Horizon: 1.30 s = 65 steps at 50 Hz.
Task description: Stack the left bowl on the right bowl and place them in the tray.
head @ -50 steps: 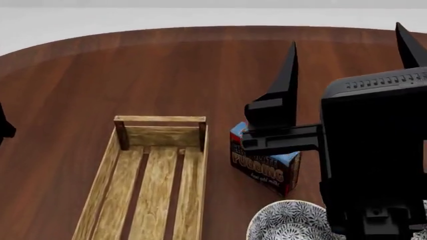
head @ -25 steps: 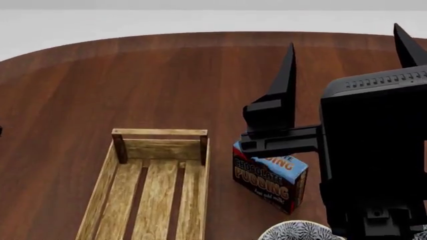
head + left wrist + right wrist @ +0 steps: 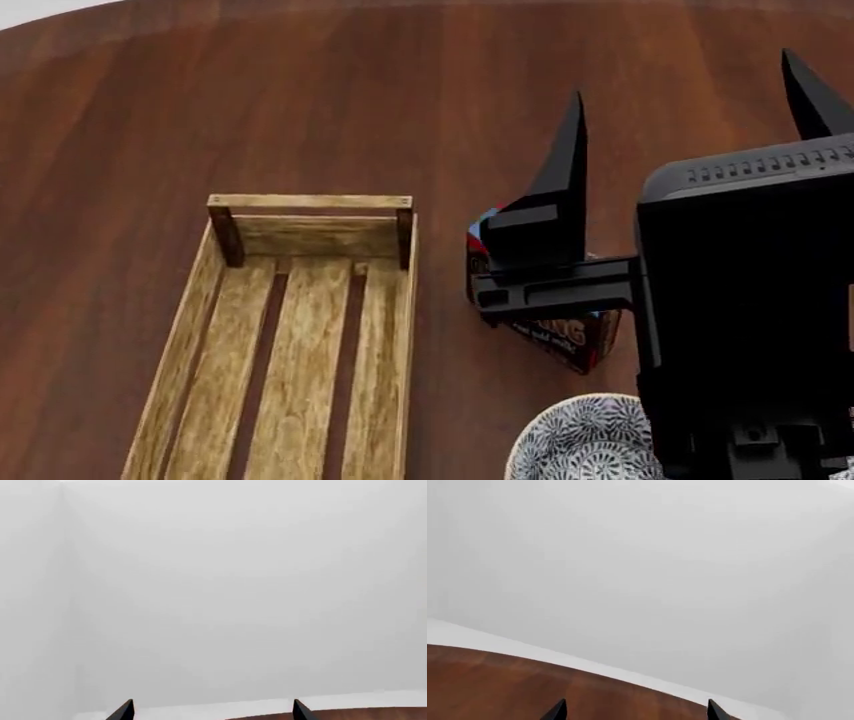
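Tray point(image 3: 287, 330) cut off by the head view's lower edge, near end out of sight. Two patterned bowls point(image 3: 581, 445) in part visible, one just a sliver at the lower right edge, the other cropped at the bottom and covered on its right by the right arm. Pudding box point(image 3: 577, 335) mostly hidden behind the right gripper point(image 3: 687, 110); lettering unreadable. Left gripper point(image 3: 212, 711) showing only two fingertips in its wrist view. Right wrist view likewise limited to fingertips point(image 3: 712, 711) and a table point(image 3: 507, 680) edge.
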Motion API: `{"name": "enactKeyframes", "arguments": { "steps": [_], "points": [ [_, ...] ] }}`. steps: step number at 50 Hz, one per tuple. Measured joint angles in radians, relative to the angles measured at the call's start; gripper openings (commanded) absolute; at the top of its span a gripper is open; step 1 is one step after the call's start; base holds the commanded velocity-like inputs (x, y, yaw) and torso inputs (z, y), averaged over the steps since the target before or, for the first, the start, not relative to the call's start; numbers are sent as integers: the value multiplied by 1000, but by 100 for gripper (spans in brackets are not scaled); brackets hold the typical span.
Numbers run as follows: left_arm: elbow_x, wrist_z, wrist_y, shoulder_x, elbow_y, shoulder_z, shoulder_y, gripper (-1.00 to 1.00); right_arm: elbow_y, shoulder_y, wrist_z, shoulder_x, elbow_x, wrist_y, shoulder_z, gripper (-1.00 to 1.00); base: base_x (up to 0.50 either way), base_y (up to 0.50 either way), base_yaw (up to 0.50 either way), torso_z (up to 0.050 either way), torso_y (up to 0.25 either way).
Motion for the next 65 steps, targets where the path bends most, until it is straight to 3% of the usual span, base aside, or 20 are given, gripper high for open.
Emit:
{"name": "enactKeyframes", "arguments": {
  "steps": [22, 36, 50, 58, 65],
  "points": [
    [-40, -42, 22, -29, -6, 21, -23, 100, 5, 15, 22, 9, 29, -6, -8, 100, -1, 0, 0, 0, -225],
    [-73, -75, 48, -60, 4, 15, -37, 100, 29, 45, 60, 15, 130, 25, 10, 100, -1, 0, 0, 0, -2],
    [-197, -163, 104, -174, -8, 14, -99, 100, 160, 209, 265, 96, 602, 57, -45, 100, 0, 0, 0, 0, 0],
    [-259, -202, 138, -242, -12, 13, -132, 100, 239, 327, 375, 177, 906, 13, -161, 100, 0, 0, 0, 0, 0],
    [-227, -179, 133, -247, -14, -10, -110, 100, 296, 438, 455, 249, 1143, -18, -294, 100, 0, 0, 0, 0, 0]
  ]
}}
